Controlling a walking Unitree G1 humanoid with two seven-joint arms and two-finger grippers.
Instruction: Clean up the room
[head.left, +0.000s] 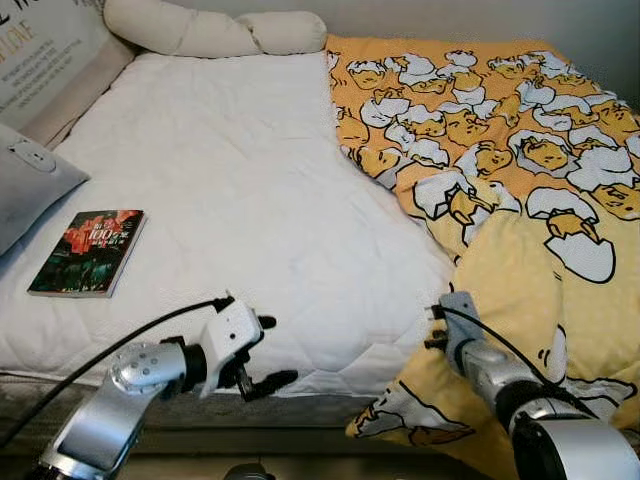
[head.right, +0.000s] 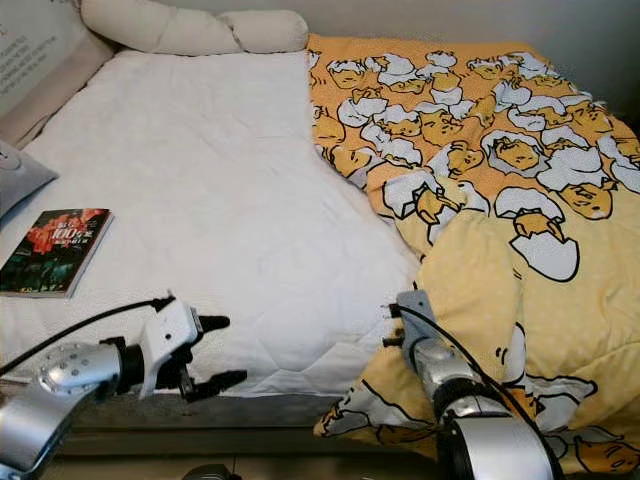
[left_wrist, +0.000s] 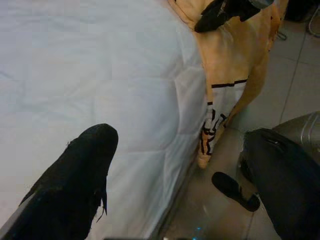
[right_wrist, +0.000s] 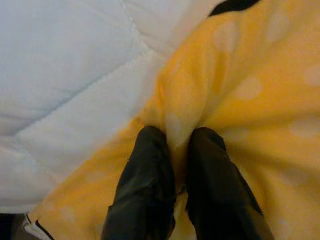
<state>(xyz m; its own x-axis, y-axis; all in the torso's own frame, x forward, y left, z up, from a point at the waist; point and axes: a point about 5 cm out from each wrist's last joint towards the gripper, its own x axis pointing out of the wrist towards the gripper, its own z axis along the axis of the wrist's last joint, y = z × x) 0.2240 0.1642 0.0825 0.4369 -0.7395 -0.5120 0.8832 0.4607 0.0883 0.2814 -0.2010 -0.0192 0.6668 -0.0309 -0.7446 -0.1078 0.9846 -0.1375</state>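
At the near edge of the bed (head.left: 200, 200), toward its right side, a fold of the yellow duvet (head.left: 520, 290) is pinched between the two black fingers (right_wrist: 145, 190) of the right gripper (right_wrist: 172, 145); in the right wrist view the cloth is seen bunched up in the narrow gap between them, with the white quilted mattress cover (right_wrist: 60, 65) just beside it. The right arm (head.left: 500, 375) is stretched forward over the part of the duvet that hangs down past the near edge toward the floor (left_wrist: 295, 85).

Toward the left of the same near edge, the left gripper (head.left: 268, 352) is held in front of the mattress side with its fingers spread apart and nothing between them. One of those fingers (left_wrist: 75, 185) is seen large in the left wrist view, above the white cover.

Farther in, close to the left edge of the bed, a book (head.left: 90, 252) with a dark red and green cover lies flat on the white cover. A grey pillow (head.left: 25, 185) lies just beyond it at the left edge.

The right half of the bed is covered by the duvet, printed with a white and orange egg cartoon pattern, up to the far edge. Along the far edge, at the left, a cream bolster (head.left: 215, 30) lies across the bed.
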